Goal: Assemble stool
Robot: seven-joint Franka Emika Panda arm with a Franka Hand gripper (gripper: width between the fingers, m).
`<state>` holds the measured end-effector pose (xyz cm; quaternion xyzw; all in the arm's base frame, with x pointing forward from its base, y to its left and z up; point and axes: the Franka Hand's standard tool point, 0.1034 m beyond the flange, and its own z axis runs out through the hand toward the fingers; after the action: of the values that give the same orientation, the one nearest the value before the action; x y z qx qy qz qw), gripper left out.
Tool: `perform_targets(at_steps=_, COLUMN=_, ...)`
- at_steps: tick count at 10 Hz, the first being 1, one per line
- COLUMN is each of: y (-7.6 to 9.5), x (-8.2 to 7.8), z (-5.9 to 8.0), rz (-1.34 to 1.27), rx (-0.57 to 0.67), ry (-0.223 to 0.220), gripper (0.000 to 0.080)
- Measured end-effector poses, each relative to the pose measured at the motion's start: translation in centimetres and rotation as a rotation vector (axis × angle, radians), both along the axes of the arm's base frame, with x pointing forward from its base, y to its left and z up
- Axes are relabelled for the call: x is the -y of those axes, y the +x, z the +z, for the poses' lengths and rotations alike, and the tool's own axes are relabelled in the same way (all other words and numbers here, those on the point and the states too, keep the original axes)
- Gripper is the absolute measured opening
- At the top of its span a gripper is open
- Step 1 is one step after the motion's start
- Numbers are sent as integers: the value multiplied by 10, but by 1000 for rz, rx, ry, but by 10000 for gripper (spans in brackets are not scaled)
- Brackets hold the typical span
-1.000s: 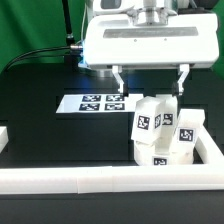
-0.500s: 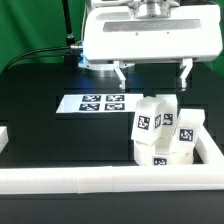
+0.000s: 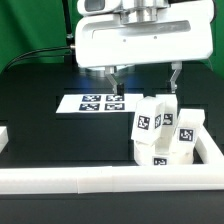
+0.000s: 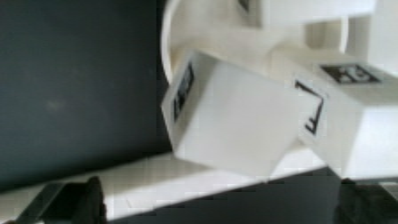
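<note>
The stool stands at the exterior view's right: a white disc seat (image 3: 165,155) lying flat with three blocky white legs (image 3: 150,118) standing upright in it, each bearing black-and-white tags. My gripper (image 3: 144,80) hangs open and empty above and behind the legs, both fingers apart and clear of them. In the wrist view a tagged leg (image 4: 240,110) fills the middle, the seat's curved rim (image 4: 173,40) lies behind it, and my dark fingertips (image 4: 71,200) show at the frame's lower corners with nothing between them.
The marker board (image 3: 96,102) lies flat on the black table, left of the stool. Long white border rails run along the front (image 3: 100,180) and the right (image 3: 214,150), close against the stool.
My gripper has shifted only slightly toward the exterior view's left, at the same height. The stool has not moved.
</note>
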<state>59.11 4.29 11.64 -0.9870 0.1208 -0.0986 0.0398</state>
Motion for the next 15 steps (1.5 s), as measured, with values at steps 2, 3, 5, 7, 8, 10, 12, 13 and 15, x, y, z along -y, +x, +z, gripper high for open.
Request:
perform_targets(at_steps=2, y=1, x=0, z=0, rz=-20, rx=2, ry=3, gripper=649)
perform_targets(at_steps=3, y=1, x=2, z=0, rz=-23, rx=2, ry=3, gripper=649)
perform_targets(at_steps=5, y=-9, x=14, z=-4, rz=-299, rx=-78, ry=53, gripper=649)
perform_targets(at_steps=7, y=-7, x=17, z=-3, rz=-488, rx=-88, ry=89, gripper=649)
perform_targets(at_steps=8, y=-7, x=15, z=-3, rz=-548, rx=-92, ry=100, gripper=649)
perform_targets(at_steps=10, y=-7, x=15, z=-3, rz=-664, rx=-98, ry=122, gripper=649)
perform_targets(at_steps=12, y=-8, x=16, z=-9, rz=-755, rx=-127, ry=131, gripper=649)
perform_targets(at_steps=13, y=-4, x=15, z=-13, rz=-730, rx=-130, ry=123, gripper=649)
perform_targets(at_steps=15, y=9, x=11, z=-17, rz=-609, rx=-136, ry=91, gripper=649)
